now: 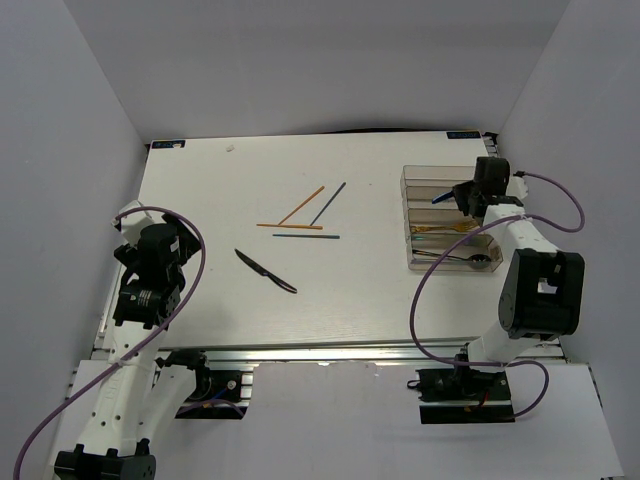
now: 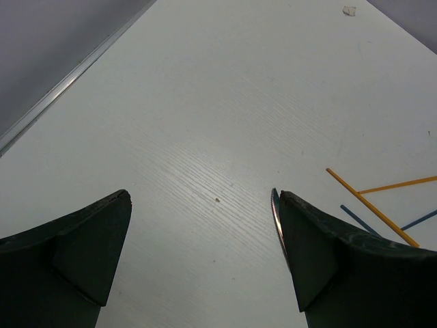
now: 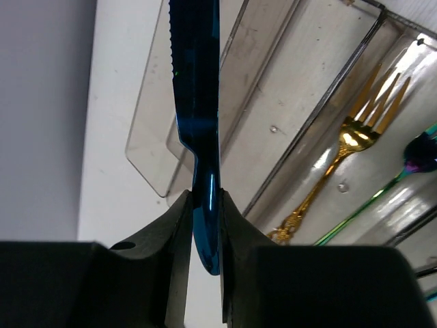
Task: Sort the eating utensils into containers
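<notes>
Grips a blue knife (image 3: 194,82) tight in the right gripper (image 3: 205,205), blade out over the far compartments of the clear tray (image 1: 406,215), apart from the gold fork (image 3: 348,133) inside. Holds the left gripper (image 2: 202,198) spread wide above the table (image 1: 200,200), near a black knife (image 1: 265,271) and loose chopsticks (image 1: 300,206).

The blue knife (image 3: 196,102) pinched in my right gripper (image 3: 205,205) runs off the top edge, so its tip is out of sight, and its handle sinks between my fingers. One finger covers the handle end of the gold fork (image 3: 341,147), and the frame edge cuts the spoon (image 3: 418,152). At my left gripper (image 2: 203,198), a finger hides all but a sliver of the black knife (image 2: 275,219) and the ends of the orange chopsticks (image 2: 372,208). From above, the tray (image 1: 408,215) holds the gold fork and a spoon.
</notes>
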`<state>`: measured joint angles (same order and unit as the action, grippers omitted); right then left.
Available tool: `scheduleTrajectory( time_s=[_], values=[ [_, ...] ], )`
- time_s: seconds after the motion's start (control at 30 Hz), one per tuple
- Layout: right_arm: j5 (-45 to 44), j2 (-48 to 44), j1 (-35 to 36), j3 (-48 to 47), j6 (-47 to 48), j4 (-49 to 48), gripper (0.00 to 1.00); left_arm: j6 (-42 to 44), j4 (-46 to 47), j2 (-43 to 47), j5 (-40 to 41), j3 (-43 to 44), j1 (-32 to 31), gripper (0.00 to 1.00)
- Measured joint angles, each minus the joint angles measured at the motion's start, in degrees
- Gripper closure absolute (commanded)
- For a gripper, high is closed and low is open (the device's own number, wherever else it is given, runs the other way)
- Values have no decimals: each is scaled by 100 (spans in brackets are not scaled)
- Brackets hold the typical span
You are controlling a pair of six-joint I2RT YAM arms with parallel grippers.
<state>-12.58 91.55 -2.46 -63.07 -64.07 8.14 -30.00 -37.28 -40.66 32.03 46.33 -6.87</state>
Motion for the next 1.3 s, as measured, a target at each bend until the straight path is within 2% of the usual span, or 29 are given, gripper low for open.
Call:
scheduleTrajectory(
  time_s=[0.3,0.67,0.7,0.73,0.83,0.97,1.17,1.3],
  values=[
    [-210,26,35,466,-1325,-621,100,20,2,0,-94,0,0,2],
    [-225,625,229,361,-1827,-953,100,57,7,-9,-151,0,0,2],
    [-223,647,245,361,-1840,-962,88,59,7,-9,-151,0,0,2],
    [-223,656,249,361,-1849,-962,81,59,7,-9,-151,0,0,2],
    [-223,658,249,361,-1886,-981,65,61,9,-9,-151,0,0,2],
    [-203,658,249,339,-1941,-1001,38,61,9,-9,-153,0,0,2],
    [-149,603,299,210,-1862,-1014,32,61,33,-9,-157,0,0,2],
    [-105,535,636,-262,-863,-949,30,61,44,-4,-157,0,0,2]
  ],
)
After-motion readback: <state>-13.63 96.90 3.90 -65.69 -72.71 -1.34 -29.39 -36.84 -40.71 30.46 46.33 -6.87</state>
